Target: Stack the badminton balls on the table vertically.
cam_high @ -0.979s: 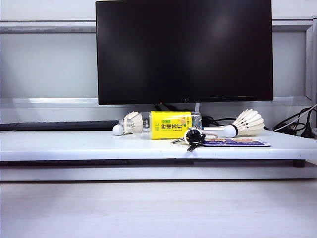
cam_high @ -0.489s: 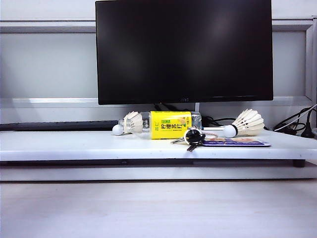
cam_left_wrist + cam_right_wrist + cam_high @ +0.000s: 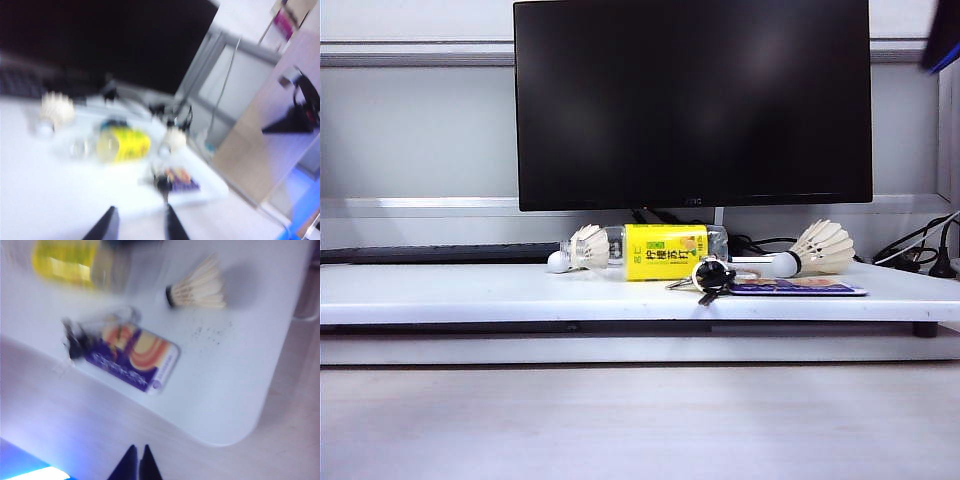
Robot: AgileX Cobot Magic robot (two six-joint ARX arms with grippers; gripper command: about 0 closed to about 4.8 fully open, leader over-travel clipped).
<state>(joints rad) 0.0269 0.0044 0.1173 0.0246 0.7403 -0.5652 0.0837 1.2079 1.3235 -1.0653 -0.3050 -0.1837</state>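
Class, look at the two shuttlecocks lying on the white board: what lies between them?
The yellow-labelled bottle lies on its side between the left shuttlecock and the right shuttlecock, with a key bunch and card nearer the right one.

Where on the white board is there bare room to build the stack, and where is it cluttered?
The table lies bare left of the left shuttlecock, and along its front edge. The middle is crowded: bottle, keys, card and right shuttlecock sit close together. Left gripper, open, and right gripper, shut, hang short of the board.
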